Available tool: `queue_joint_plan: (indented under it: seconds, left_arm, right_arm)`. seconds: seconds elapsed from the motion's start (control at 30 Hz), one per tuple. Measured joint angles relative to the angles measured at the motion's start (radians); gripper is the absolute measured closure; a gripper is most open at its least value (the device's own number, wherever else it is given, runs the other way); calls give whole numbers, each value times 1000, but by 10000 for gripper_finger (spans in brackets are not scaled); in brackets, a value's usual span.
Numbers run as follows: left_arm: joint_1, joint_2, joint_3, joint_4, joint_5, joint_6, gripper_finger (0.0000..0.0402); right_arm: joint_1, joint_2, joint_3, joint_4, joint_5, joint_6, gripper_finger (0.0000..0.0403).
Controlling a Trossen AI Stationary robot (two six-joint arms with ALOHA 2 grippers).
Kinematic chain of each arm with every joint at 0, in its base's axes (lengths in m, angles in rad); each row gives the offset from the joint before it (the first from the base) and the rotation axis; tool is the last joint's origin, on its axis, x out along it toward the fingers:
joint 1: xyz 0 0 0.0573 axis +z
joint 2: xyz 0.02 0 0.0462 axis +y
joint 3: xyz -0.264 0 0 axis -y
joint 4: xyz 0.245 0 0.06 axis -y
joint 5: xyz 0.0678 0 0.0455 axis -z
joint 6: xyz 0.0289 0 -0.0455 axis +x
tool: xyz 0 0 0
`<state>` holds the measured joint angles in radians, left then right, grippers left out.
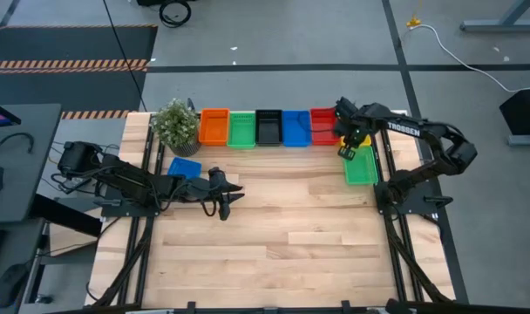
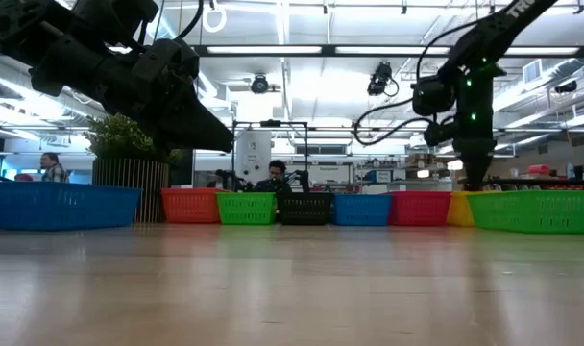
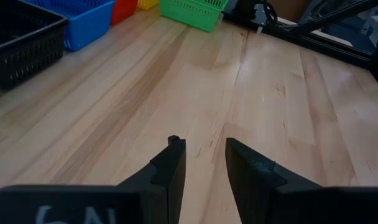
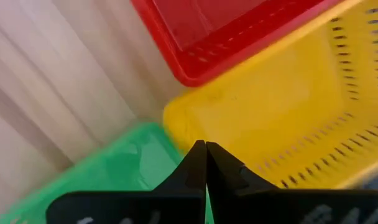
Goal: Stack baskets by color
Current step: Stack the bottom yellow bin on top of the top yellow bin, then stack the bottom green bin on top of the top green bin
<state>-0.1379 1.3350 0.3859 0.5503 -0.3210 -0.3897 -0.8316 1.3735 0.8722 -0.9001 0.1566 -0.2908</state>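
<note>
A row of baskets stands along the table's far edge: orange [image 1: 214, 126], green [image 1: 242, 129], black [image 1: 268, 127], blue [image 1: 295, 127] and red [image 1: 323, 125]. A yellow basket [image 4: 282, 106] sits at the row's right end, with a second green basket [image 1: 361, 167] just nearer. Another blue basket [image 1: 184, 167] rests by the left arm. My right gripper [image 4: 206, 147] is shut and points down over the yellow basket's corner, beside the green one. My left gripper [image 3: 204, 149] hovers open over bare wood [image 1: 230, 196]. My right gripper's shut fingertips [image 4: 198, 155] come from above at the yellow basket's corner rim [image 4: 179, 115], where it meets the green basket [image 4: 124, 162]. I cannot tell whether they touch the rim or have any of it between them.
A potted plant [image 1: 175, 124] stands at the far left, next to the orange basket. The near half of the wooden table [image 1: 274, 253] is bare. Dark arm frames run down both table sides.
</note>
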Motion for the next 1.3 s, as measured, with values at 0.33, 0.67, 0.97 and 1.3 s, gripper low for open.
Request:
queue_joint_plan:
  seconds: [0.33, 0.67, 0.97, 1.3]
  left_arm:
    - [0, 0, 0, 2, 0, 0, 283]
    - [-1, 0, 0, 3, 0, -25, 283]
    - [-2, 0, 0, 2, 0, -24, 283]
    - [-2, 0, 0, 5, 0, 8, 283]
  right_arm:
    - [307, -154, -47, 32, 236, 245, 400]
    - [809, -351, -46, 17, 121, 311, 398]
    - [949, -352, -45, -107, 30, 583, 374]
    - [922, -231, -46, -387, 78, 765, 294]
